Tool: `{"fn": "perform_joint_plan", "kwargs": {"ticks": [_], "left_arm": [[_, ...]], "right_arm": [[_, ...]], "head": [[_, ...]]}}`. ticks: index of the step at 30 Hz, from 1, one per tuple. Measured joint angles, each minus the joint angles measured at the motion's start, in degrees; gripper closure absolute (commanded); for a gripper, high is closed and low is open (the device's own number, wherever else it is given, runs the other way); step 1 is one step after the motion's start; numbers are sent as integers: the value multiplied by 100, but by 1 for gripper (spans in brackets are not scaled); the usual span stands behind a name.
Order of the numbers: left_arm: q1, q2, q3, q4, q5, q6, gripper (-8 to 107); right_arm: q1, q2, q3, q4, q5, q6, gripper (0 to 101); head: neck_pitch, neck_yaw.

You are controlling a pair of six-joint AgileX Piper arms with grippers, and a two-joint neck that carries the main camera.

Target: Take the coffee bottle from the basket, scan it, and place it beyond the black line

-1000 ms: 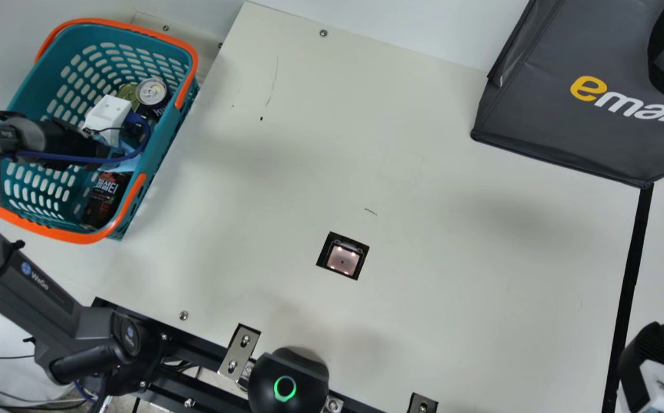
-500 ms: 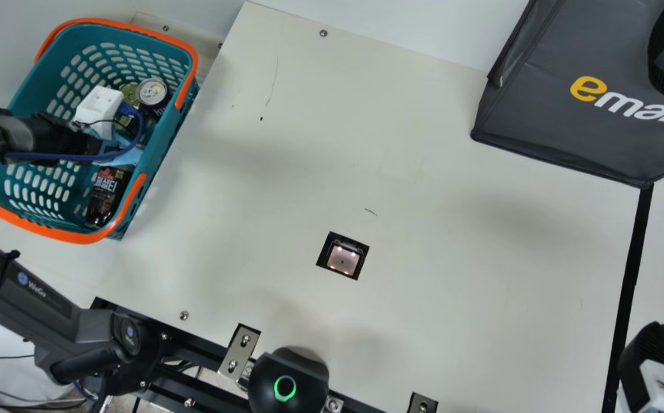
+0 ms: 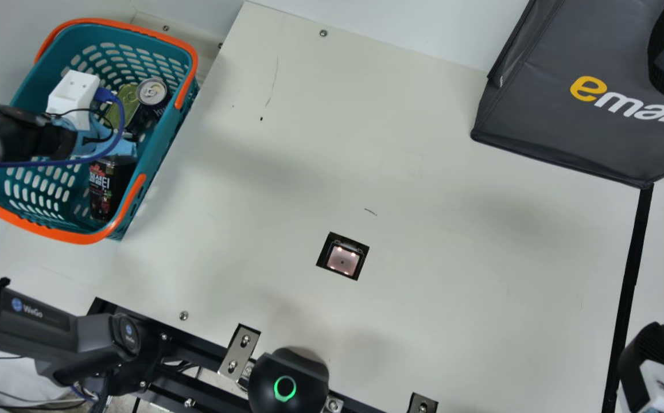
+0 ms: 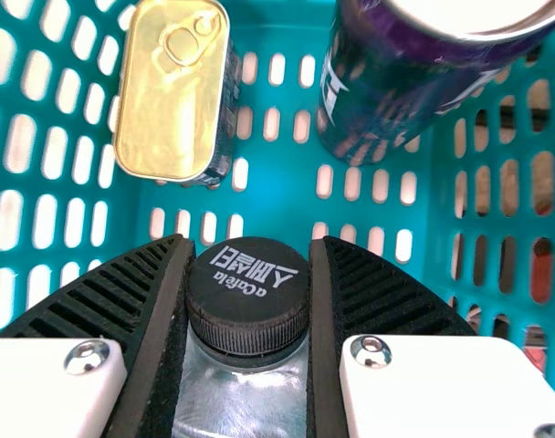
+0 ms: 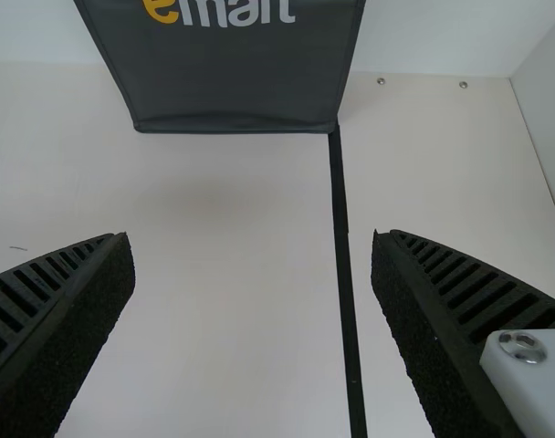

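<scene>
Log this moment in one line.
left gripper: closed on coffee bottle | bottle: at basket, lift unclear | scanner: bottle not over it | right gripper: open, empty

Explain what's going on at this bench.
The robot's left gripper has its fingers closed on the coffee bottle, which is in the teal basket beside a drink can and a flat tin. The bottle is not yet over the scanner set in the table or across the black line. The right gripper is open and empty, over by that line.
</scene>
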Motion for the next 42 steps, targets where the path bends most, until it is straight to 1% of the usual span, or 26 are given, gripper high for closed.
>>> {"fn": "perform_joint_plan", "kwargs": {"ticks": [15, 26, 32, 42], "left_arm": [[581, -981, 375, 198, 680, 78, 89], [866, -1589, 457, 383, 1125, -65, 89], [959, -1908, 328, 450, 1421, -272, 89], [956, -2289, -121, 539, 1911, -759, 89]], "right_arm": [[0, 0, 0, 0, 0, 0, 10], [0, 0, 0, 0, 0, 0, 10], [0, 0, 0, 0, 0, 0, 10], [0, 0, 0, 0, -6, 0, 10]], "head": [[0, 0], [0, 0], [0, 0], [0, 0]]}}
